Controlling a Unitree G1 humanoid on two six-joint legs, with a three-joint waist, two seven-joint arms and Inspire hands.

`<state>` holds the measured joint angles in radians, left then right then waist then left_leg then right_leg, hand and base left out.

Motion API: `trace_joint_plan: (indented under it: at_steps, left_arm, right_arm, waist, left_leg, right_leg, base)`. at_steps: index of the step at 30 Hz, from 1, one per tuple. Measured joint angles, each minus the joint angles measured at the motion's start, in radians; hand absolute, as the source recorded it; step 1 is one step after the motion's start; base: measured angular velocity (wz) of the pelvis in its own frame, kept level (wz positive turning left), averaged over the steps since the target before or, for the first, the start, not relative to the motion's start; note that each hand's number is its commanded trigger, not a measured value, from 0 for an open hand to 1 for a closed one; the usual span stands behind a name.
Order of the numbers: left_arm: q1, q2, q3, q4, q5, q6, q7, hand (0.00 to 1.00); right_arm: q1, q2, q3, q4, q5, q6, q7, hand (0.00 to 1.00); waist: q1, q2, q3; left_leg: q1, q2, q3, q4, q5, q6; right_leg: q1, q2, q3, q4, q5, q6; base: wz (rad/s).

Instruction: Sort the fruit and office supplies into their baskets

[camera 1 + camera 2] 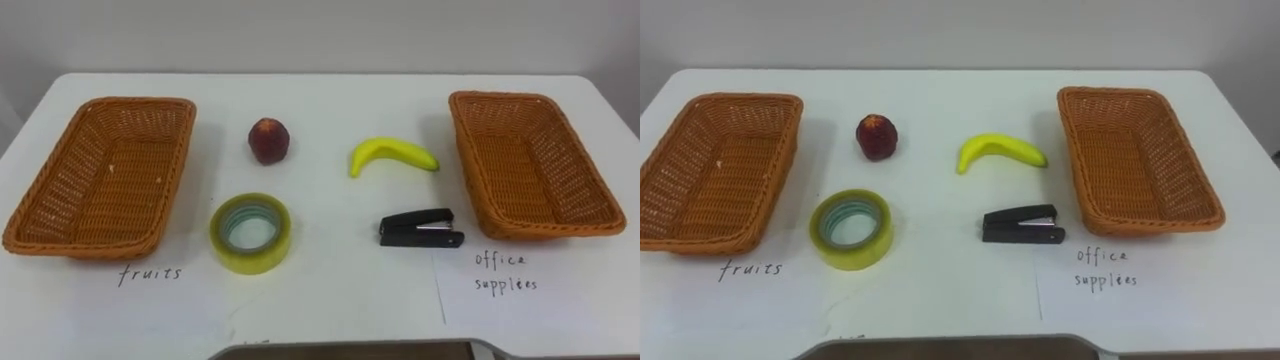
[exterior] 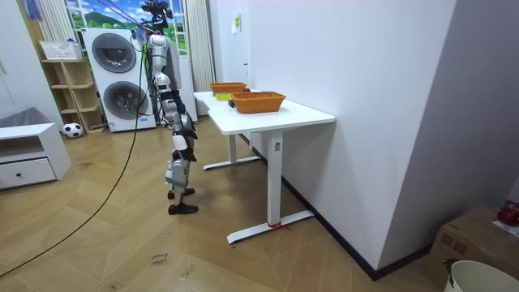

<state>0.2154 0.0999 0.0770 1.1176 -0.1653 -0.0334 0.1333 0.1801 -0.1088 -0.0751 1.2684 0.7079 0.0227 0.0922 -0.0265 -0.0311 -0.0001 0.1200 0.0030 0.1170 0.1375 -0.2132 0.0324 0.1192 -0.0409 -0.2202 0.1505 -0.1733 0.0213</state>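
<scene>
Woven left basket [image 1: 60, 185] at 9 o'clock, right basket [image 1: 530, 165] at 3; round peach [image 1: 269, 140], curved banana [image 1: 392, 155], glossy tape roll [image 1: 281, 236], black stapler [image 1: 420, 228] between. Room view adds stacked washers [image 2: 122, 77]; hands [image 2: 184, 126]: can't tell if open or closed.

On the bench [image 1: 320, 310], one basket [image 1: 100, 175] sat at frame left and another basket [image 1: 530, 165] at frame right. Between them, the peach [image 1: 269, 140] lay upper left, banana [image 1: 392, 155] upper right, tape roll [image 1: 251, 232] lower left, stapler [image 1: 420, 228] lower right.
</scene>
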Motion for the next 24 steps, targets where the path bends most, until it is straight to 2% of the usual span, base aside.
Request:
trace_joint_plan:
  at_steps: [4,8,13,17,24]
  left_arm:
    - [0.001,0.0,0.014,0.001,0.0,0.0,0.0,0.0]
    - [0.017,0.001,0.04,0.001,0.001,0.001,0.01,0.0]
    - [0.029,0.001,0.073,0.001,0.002,0.0,0.013,0.0]
    - [0.033,0.011,0.076,0.001,0.002,0.0,0.014,0.0]
    - [0.045,0.013,0.075,-0.024,0.007,0.0,0.014,0.0]
  right_arm:
    - [0.015,-0.001,-0.074,-0.01,0.053,0.001,-0.057,0.0]
    - [0.04,-0.002,-0.155,-0.114,0.097,-0.001,-0.135,0.0]
    - [0.037,-0.002,-0.268,-0.223,0.12,-0.003,-0.238,0.0]
    - [0.042,-0.003,-0.304,-0.376,0.122,-0.053,-0.342,0.0]
    - [0.036,-0.003,-0.334,-0.539,0.119,-0.098,-0.499,0.0]
  waist:
    - [-0.011,-0.002,-0.0004]
    - [-0.039,-0.005,0.0006]
    - [-0.056,-0.01,0.0011]
    - [-0.068,-0.011,0.0013]
    - [-0.081,-0.018,-0.0027]
  left_leg:
    - [0.012,0.001,0.012,-0.003,-0.002,0.0]
    - [0.015,0.0,0.016,-0.004,-0.003,0.001]
    - [0.029,0.0,0.022,-0.006,-0.003,0.001]
    - [0.024,0.0,0.023,-0.007,-0.003,0.001]
    - [0.005,0.0,0.023,-0.006,-0.002,0.001]
  right_leg:
    - [0.004,0.002,0.015,0.002,0.0,0.0]
    - [0.005,0.002,0.027,0.003,0.0,0.0]
    - [0.006,0.003,0.032,0.003,0.0,0.0]
    - [-0.001,0.003,0.033,0.001,0.0,0.0]
    - [-0.015,0.004,0.044,0.003,-0.002,-0.001]
  base:
    - [-0.11]
    - [-0.05]
    - [-0.05]
    - [-0.01]
    - [-0.01]
